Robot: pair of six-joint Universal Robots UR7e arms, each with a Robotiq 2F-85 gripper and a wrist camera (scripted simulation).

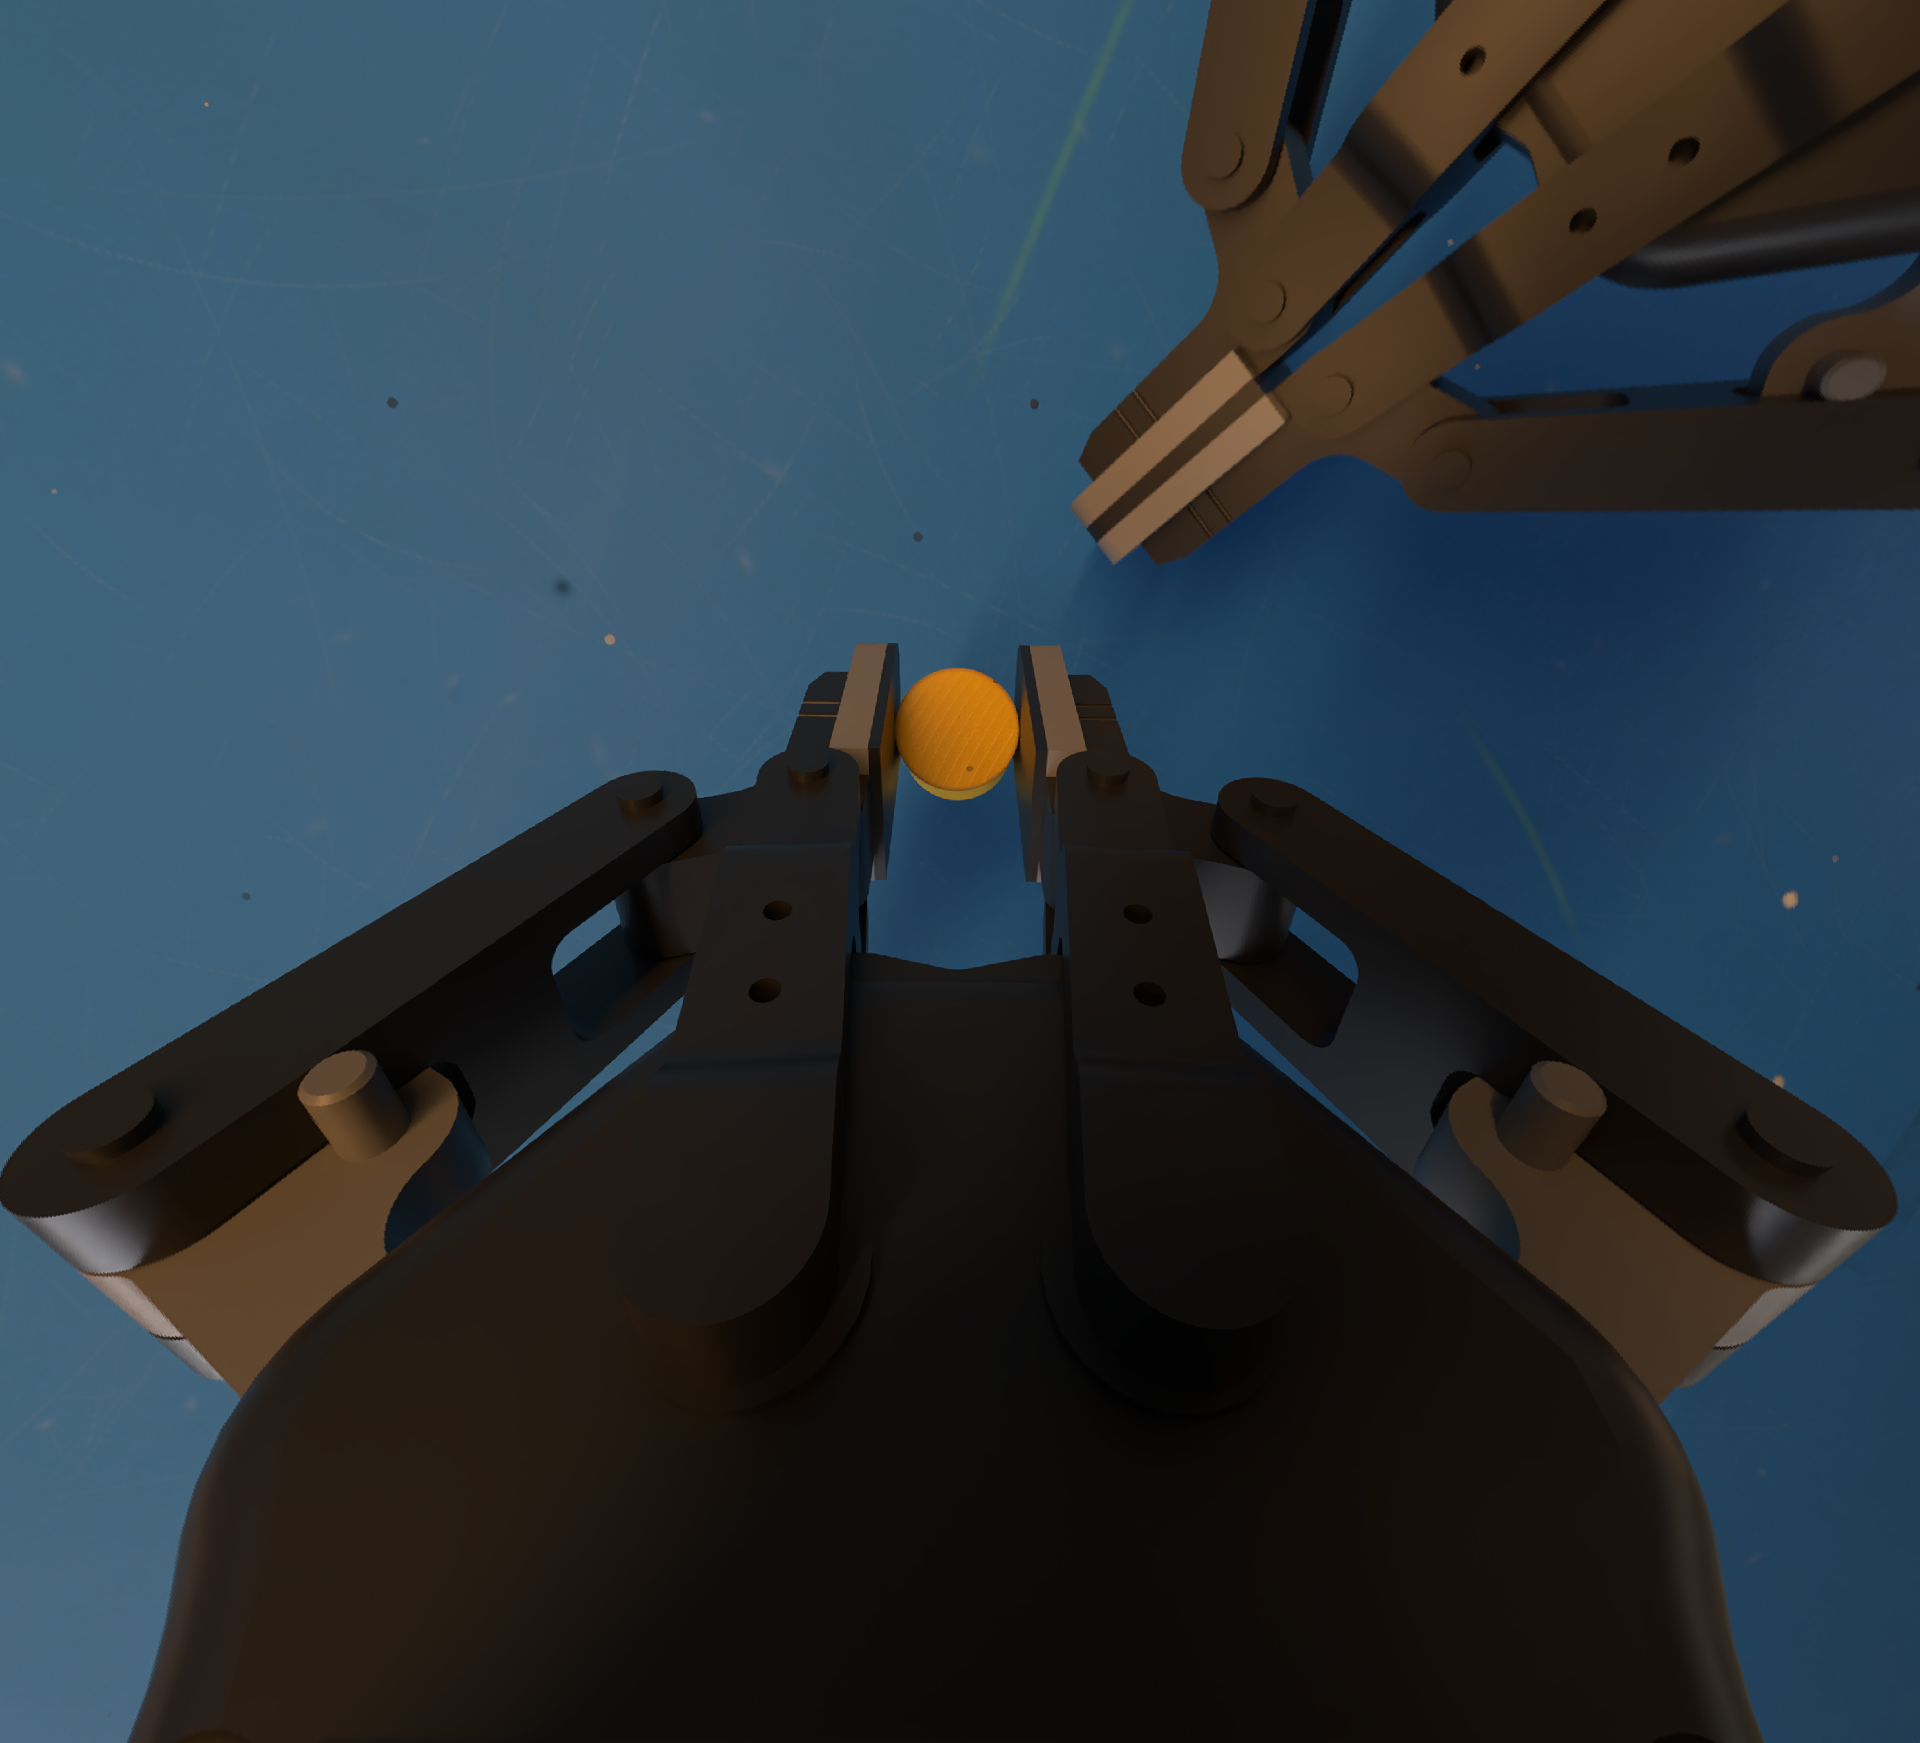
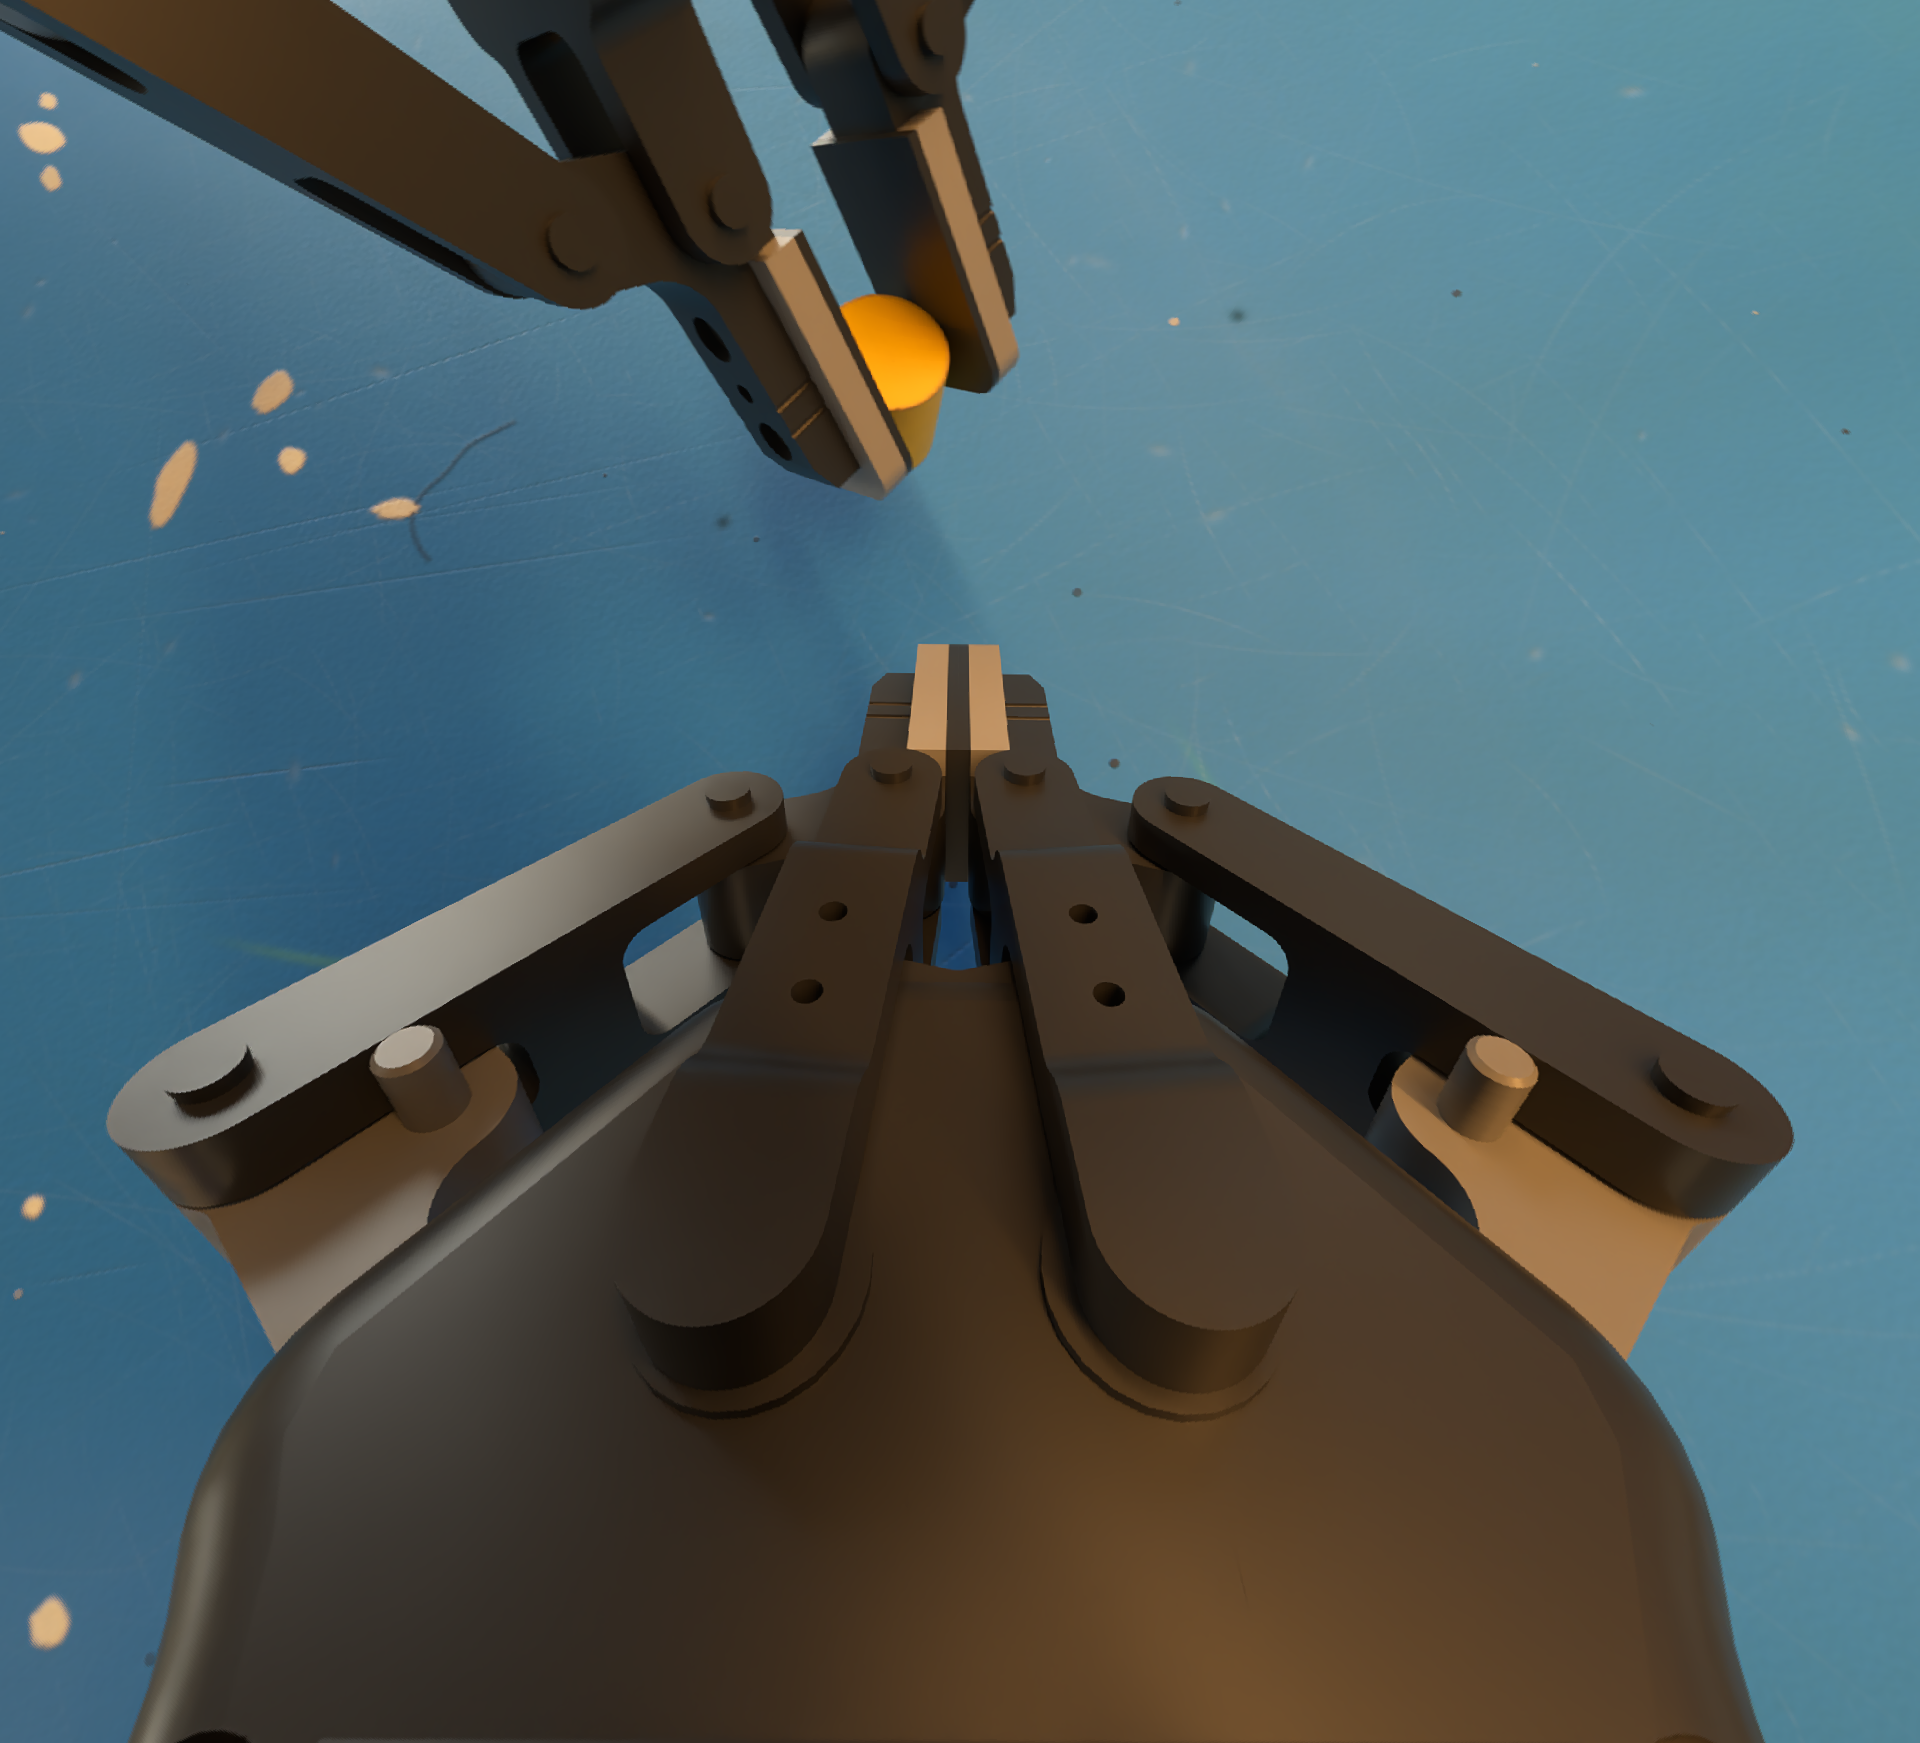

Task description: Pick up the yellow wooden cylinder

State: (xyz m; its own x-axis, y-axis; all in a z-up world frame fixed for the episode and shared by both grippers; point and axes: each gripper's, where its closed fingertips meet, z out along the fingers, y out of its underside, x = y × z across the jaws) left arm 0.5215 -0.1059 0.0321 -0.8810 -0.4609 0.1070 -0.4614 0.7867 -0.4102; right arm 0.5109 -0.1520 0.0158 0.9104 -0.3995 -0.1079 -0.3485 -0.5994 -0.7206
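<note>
Left gripper point(image 1: 957, 737) is pinching the yellow wooden cylinder point(image 1: 957, 732) between its pads, at the frame's centre in the left wrist view (round end facing the camera), over the blue table point(image 1: 416, 343). Right gripper point(image 1: 1127, 509), upper right there, is holding its fingers pressed together on nothing.

Yellow wooden cylinder point(image 1: 957, 729) — between left gripper point(image 1: 957, 737) pads

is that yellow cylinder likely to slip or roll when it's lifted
Probably rigid: the cylinder looks like solid wood. Its round side meets the left gripper's flat fingers along narrow lines, so it might slip. If dropped on its side, it would likely roll.
</note>
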